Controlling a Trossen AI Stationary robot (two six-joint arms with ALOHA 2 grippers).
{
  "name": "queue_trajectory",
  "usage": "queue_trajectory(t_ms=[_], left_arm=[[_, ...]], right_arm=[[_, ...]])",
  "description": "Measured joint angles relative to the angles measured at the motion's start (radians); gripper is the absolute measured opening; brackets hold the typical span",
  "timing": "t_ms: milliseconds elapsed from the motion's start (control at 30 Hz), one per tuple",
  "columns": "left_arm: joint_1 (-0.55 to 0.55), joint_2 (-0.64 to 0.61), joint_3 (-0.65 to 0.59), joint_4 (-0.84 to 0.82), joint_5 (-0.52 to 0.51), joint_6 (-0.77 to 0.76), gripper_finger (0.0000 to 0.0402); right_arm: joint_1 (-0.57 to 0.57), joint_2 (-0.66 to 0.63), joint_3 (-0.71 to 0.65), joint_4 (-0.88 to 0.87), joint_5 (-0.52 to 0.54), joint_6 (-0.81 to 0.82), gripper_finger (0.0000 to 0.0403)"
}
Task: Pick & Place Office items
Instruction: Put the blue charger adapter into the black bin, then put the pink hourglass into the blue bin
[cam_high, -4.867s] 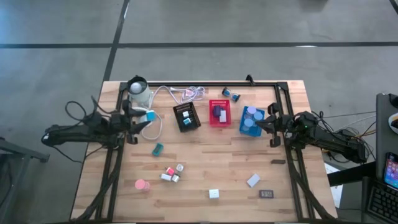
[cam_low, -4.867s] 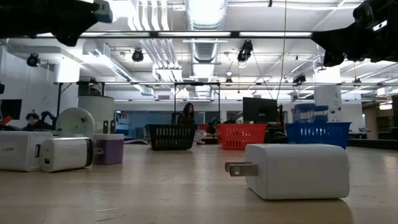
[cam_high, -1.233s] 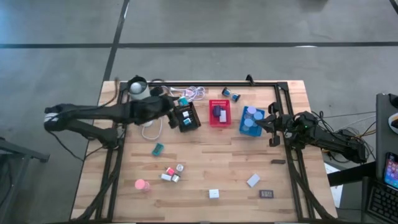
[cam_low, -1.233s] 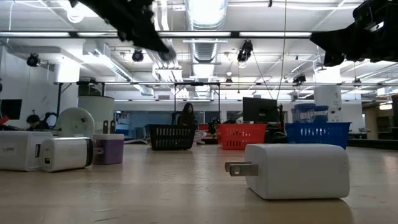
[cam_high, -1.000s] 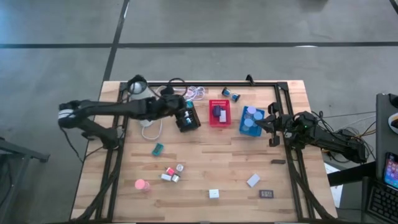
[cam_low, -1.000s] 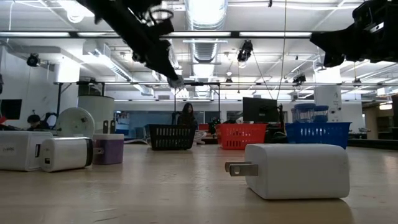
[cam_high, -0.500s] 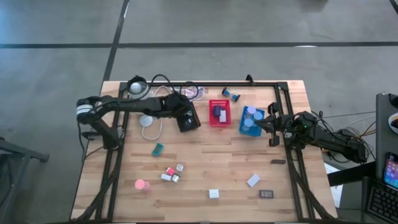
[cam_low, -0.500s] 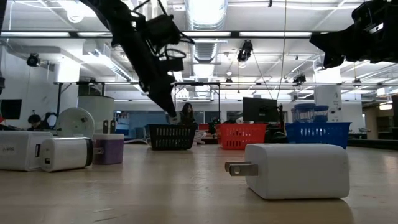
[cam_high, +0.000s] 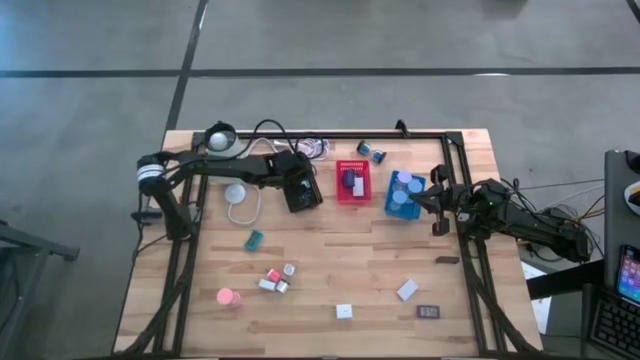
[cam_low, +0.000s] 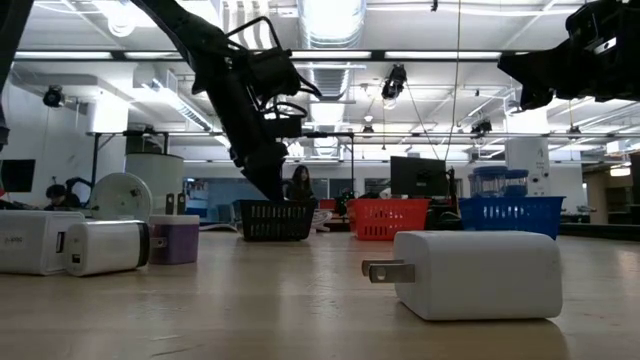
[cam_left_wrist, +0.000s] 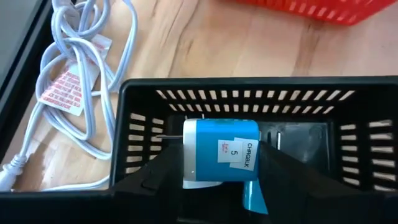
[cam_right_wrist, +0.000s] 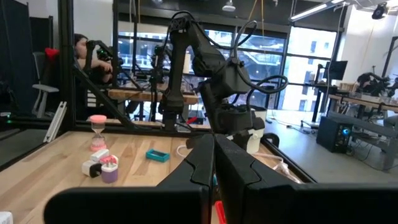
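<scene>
The left gripper is down over the black mesh tray, near the far edge of the tabletop. Its fingers are closed on a blue and white block with a small white label. The block sits just inside the tray's open top. A white coiled cable lies on the wood just beside the tray.

The right gripper waits near the right edge, just beside the blue mesh tray. Its fingers are shut tight with nothing between them.

Clear pieces with round blue caps sit in the blue tray. The red mesh tray stands between the black one and the blue one, with a dark piece inside.

More office items are spread over the tabletop. A teal block lies left of the middle. A small bunch of pink and white pieces lies closer to the near edge. A pink sand timer is near the near left corner. A white block, another white block and a small dark rectangle lie along the near edge.
</scene>
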Motion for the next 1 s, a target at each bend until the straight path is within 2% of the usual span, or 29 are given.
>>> queue_trajectory(t_ms=[367,533,700,867,1000], left_arm=[[0.000,-0.027,-0.003,-0.024,0.049,0.000,0.0232],[-0.001,-0.068,-0.003,-0.034,0.048,0.001,0.0239],[-0.010,-0.179,-0.003,-0.078,0.049,0.008,0.0236],[-0.054,-0.370,-0.034,-0.094,0.131,0.067,0.0210],[-0.088,-0.549,-0.092,-0.038,0.168,0.092,0.0136]], right_arm=[[0.000,0.000,0.000,-0.001,0.000,0.000,0.0008],[0.000,0.000,0.000,-0.001,0.000,0.000,0.0008],[0.000,0.000,0.000,-0.001,0.000,0.000,0.0008],[0.000,0.000,0.000,-0.001,0.000,0.000,0.0008],[0.000,0.000,0.000,-0.001,0.000,0.002,0.0008]])
